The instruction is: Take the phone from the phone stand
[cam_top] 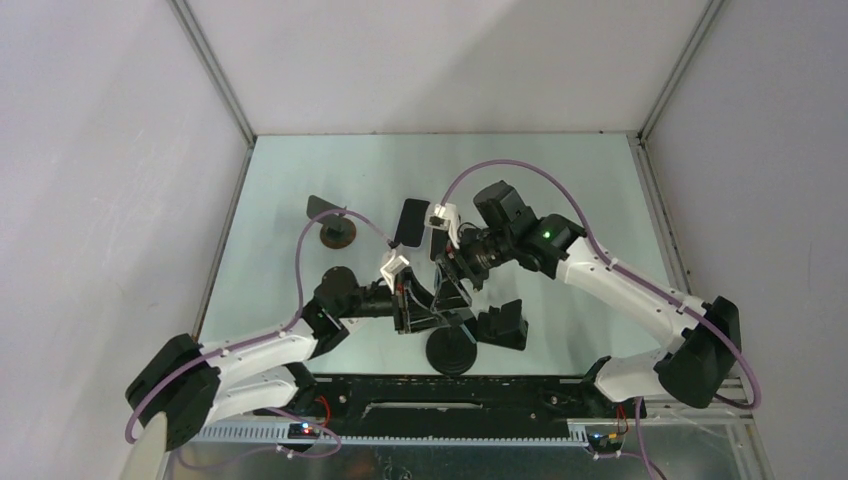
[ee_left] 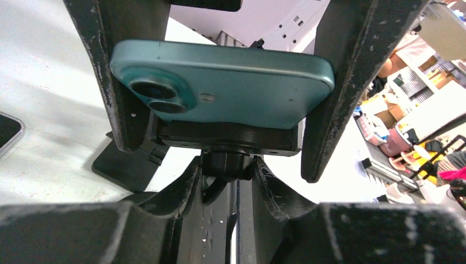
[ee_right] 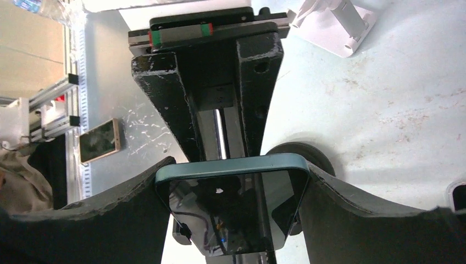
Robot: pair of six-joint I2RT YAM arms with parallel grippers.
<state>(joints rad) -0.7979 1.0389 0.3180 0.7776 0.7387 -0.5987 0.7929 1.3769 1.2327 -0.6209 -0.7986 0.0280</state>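
A teal phone (ee_left: 231, 82) with two camera lenses sits in the black cradle of the phone stand (ee_left: 228, 137). My left gripper (ee_left: 228, 176) is shut on the stand's neck just below the cradle. My right gripper (ee_right: 231, 212) is shut on the phone (ee_right: 231, 203), one finger on each long edge; its fingers (ee_left: 129, 93) show either side of the phone in the left wrist view. In the top view both grippers meet at mid-table, left (cam_top: 425, 315) and right (cam_top: 452, 278), above the stand's round base (cam_top: 452, 352).
A dark phone (cam_top: 411, 222) lies flat behind the grippers. A second round-based stand (cam_top: 338, 232) stands at the back left and a black block-shaped holder (cam_top: 505, 325) to the right of the base. A white holder (ee_right: 335, 22) and a gold phone (ee_right: 99, 141) show in the right wrist view.
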